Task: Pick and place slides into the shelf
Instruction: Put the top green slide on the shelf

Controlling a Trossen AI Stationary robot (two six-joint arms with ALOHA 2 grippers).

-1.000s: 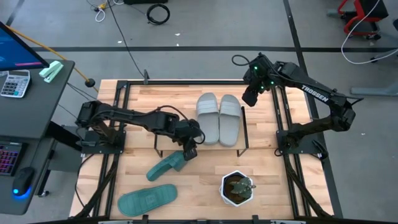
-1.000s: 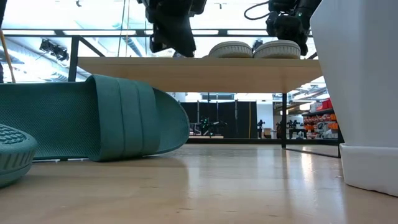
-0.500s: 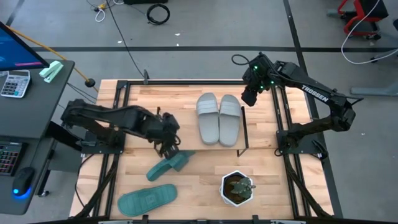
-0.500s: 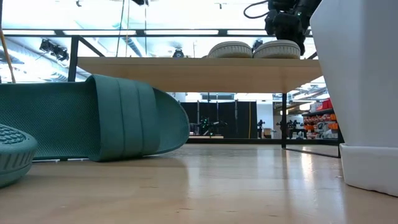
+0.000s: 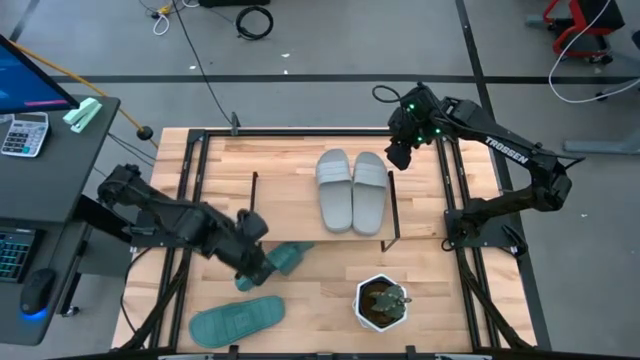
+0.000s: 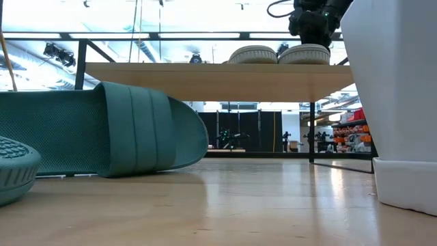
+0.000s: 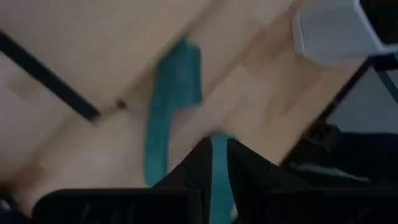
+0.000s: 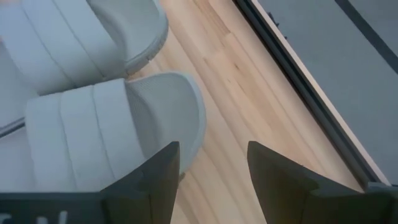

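Note:
Two light grey slides (image 5: pixel 352 190) lie side by side, soles down, on the shelf (image 5: pixel 290 185); the low view shows them on its board (image 6: pixel 205 72). One teal slide (image 5: pixel 290 257) lies on the table just near of the shelf. The second teal slide (image 5: pixel 237 320) lies by the table's near edge. My left gripper (image 5: pixel 252 266) hangs over the heel half of the first teal slide and hides it; its wrist view is blurred. My right gripper (image 5: pixel 400 156) hovers open beside the right grey slide (image 8: pixel 93 124), near the shelf's far right corner.
A white pot with a small plant (image 5: pixel 383 302) stands near the table's near edge, right of the teal slides, and fills the right of the low view (image 6: pixel 396 102). The shelf's black wire legs (image 5: pixel 254 210) stand left and right of the grey slides. A desk with a keyboard stands left of the table.
My left gripper has moved from the shelf's near edge toward the table's left and near edges and has risen, leaving the low view; it now hangs over the teal slide's heel half. Both teal slides and both grey slides lie where they were.

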